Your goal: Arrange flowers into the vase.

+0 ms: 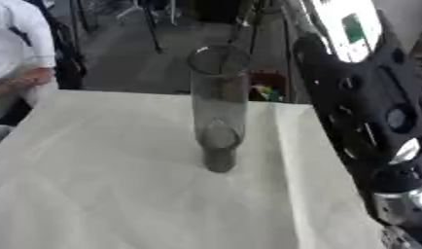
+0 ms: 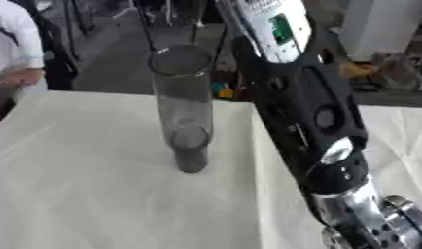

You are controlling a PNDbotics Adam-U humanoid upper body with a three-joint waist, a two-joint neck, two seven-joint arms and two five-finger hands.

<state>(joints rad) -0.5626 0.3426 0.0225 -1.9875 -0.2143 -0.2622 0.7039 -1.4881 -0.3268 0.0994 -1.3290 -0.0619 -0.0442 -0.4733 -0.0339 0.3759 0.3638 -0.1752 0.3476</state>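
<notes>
1. The white-clothed surface (image 1: 121, 194) fills the left of both views and is bare there; no flowers show on it, and no left hand shows in either view.
2. Near the middle stands the vase (image 1: 219, 107), a tall clear glass cylinder, upright on the surface with its open mouth up. It looks empty: no stem or bloom shows inside it.
3. To the right a black forearm (image 2: 304, 112) of the robot's right arm slants down across the frame, just beside the vase but apart from it, ending in a silver elbow joint (image 2: 367, 219) at the lower right corner.
4. The right hand itself lies above the frame edge, so whether its fingers are spread, closed or holding a stem cannot be told.
5. Judged from this, the task sits at its start: nothing is in the vase yet. The next move calls for a flower to be brought above the mouth and its stem lowered straight in, without the forearm knocking the tall, narrow glass over.
</notes>
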